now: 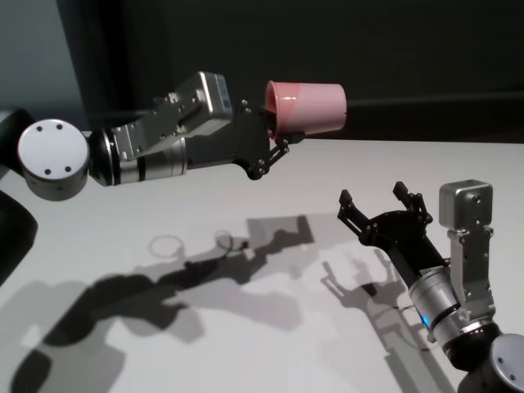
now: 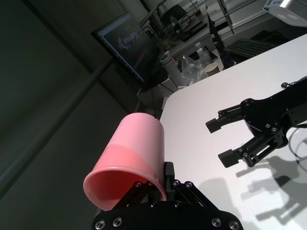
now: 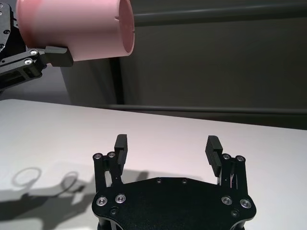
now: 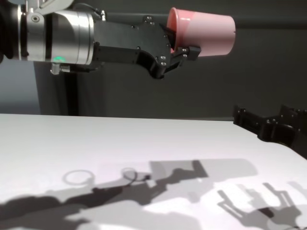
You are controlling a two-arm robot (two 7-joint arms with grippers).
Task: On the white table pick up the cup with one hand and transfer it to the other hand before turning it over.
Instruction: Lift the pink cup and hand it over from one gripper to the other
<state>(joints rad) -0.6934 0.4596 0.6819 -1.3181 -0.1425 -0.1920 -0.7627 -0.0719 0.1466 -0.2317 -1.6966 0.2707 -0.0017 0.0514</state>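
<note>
The pink cup [image 1: 309,106] lies on its side in the air, high above the white table [image 1: 164,205], with its base pointing right. My left gripper [image 1: 278,127] is shut on the cup's rim, one finger inside and one outside; the left wrist view shows this [image 2: 136,148], and so does the chest view [image 4: 204,34]. My right gripper [image 1: 373,193] is open and empty. It hovers over the table's right side, below and right of the cup, apart from it. The right wrist view shows its spread fingers [image 3: 212,148] with the cup [image 3: 76,28] above them.
A dark wall runs behind the table's far edge. In the left wrist view a monitor [image 2: 127,40] and a cluttered desk [image 2: 201,62] stand beyond the table. Arm shadows lie on the tabletop [image 4: 72,139].
</note>
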